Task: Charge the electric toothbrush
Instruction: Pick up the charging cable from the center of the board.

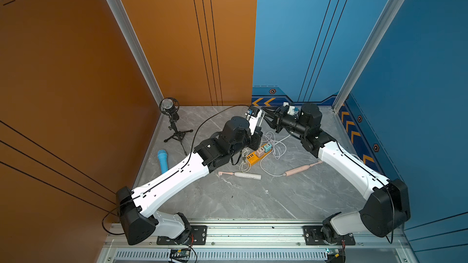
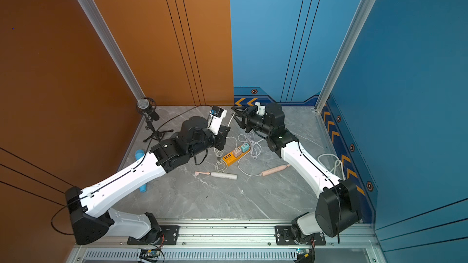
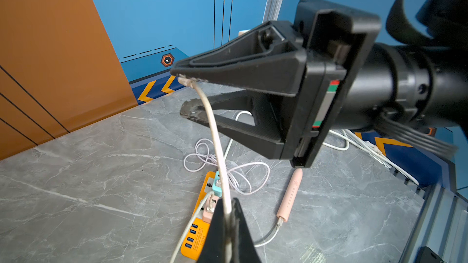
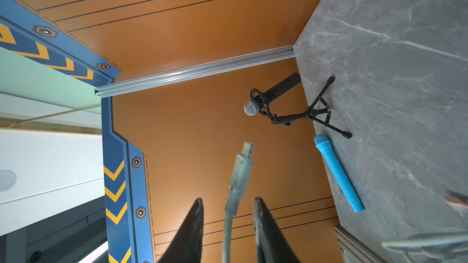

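A: Near front, white toothbrush point(image 1: 240, 175) flat on table point(image 1: 253, 206), no lead in it. Orange power strip point(image 1: 258, 154) just behind.
B: Farther back, left gripper point(image 3: 228, 202) clenched on charging cable point(image 3: 215, 132); right gripper point(image 4: 228, 199) unclenched, jaws either side of plug point(image 4: 243, 165). Handover step, I judge; next, pinch plug squarely.

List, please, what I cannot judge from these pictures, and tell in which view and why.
Left end effector: cut off by the bottom edge in the left wrist view; small in both top views.
Plug of the charging cable: blurred in the right wrist view.
White toothbrush: too small in both top views to find its port.
Blue microphone: partly behind the left arm in a top view.
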Motion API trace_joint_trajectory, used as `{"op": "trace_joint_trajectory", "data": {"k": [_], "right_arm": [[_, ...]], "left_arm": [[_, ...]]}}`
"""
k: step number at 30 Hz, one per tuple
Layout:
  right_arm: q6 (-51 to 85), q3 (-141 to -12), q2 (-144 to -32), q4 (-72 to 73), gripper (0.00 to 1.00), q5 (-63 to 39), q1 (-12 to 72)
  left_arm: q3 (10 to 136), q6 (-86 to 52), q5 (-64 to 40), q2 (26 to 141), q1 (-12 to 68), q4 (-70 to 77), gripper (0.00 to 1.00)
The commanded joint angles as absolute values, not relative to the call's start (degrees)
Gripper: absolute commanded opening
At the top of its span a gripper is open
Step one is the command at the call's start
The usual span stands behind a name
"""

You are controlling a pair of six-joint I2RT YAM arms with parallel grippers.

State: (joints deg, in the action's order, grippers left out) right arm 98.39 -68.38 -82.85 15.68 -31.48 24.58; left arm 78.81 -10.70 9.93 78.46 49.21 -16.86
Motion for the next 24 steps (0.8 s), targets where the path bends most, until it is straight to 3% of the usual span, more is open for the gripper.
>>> {"op": "trace_joint_trajectory", "data": {"k": [1, 4, 14, 16, 21, 24], "right_arm": [[101.66, -67.34, -82.68, 20.53, 0.25, -29.10, 24.52], [103.61, -67.37, -83.64, 23.43, 0.24, -29.07, 24.98], [98.94, -67.82, -81.81, 19.48, 0.08, -27.67, 24.05], [98.23, -67.72, -81.57, 19.52, 0.00, -27.86, 23.57], [89.29, -70.48, -80.03, 15.04, 0.00, -27.99, 21.62], [76.71, -76.88, -78.88, 4.99, 0.00, -29.65, 18.19]], "left_arm": [[78.27, -10.11, 11.28, 78.00, 49.90, -15.16, 0.00], [78.13, -10.11, 11.06, 78.12, 49.92, -15.19, 0.00], [77.45, -10.20, 11.47, 77.61, 49.98, -15.12, 0.00], [77.18, -10.41, 12.00, 77.52, 50.00, -15.16, 0.00], [77.33, -11.63, 11.36, 77.30, 50.04, -15.30, 0.00], [76.97, -16.21, 10.64, 75.77, 50.03, -16.47, 0.26]]}}
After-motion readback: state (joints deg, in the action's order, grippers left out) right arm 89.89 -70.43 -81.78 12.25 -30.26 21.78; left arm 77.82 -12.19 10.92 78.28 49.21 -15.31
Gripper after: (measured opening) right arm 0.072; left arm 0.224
